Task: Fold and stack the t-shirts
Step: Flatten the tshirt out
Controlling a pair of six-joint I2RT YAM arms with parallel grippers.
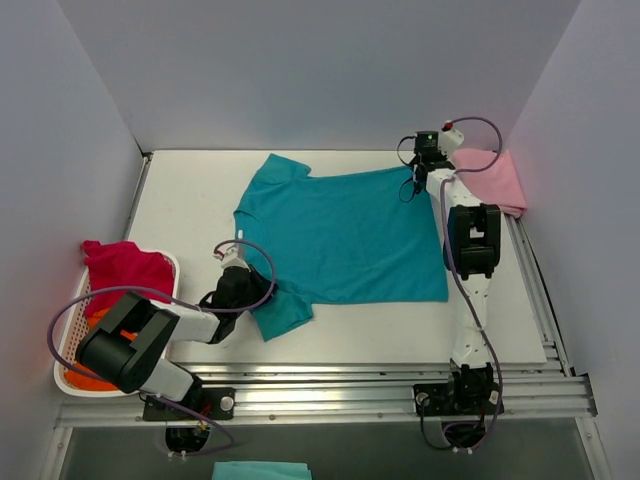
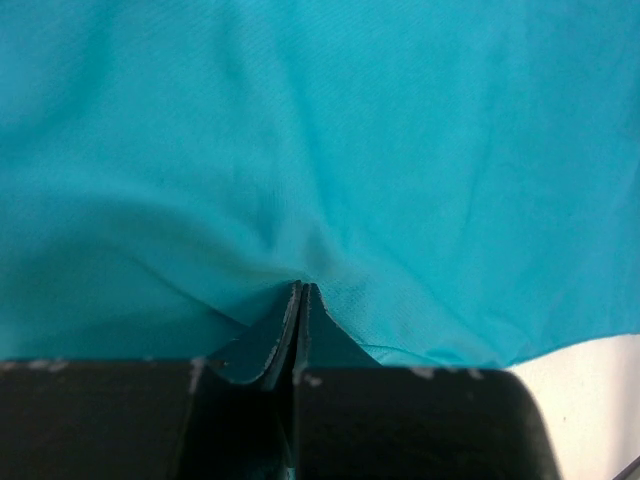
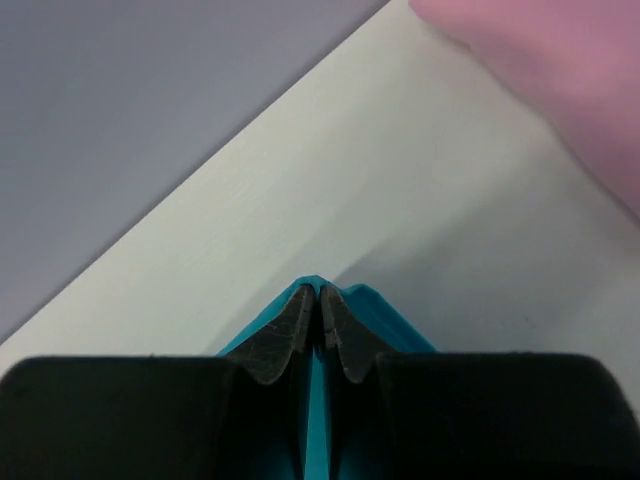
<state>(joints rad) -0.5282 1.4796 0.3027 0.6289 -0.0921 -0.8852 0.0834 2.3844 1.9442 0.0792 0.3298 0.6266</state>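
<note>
Folding step, teal t-shirt [image 1: 345, 235]: left gripper [image 2: 302, 292] pinching cloth by the near sleeve, right gripper [image 3: 321, 296] pinching the far hem corner. Shirt spread flat and smooth between both grippers. Next move likely calls for opening both grippers, leaving the cloth flat.

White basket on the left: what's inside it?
In the basket: a magenta-red t-shirt at the far end, an orange t-shirt nearer. The left arm covers the rest.
</note>
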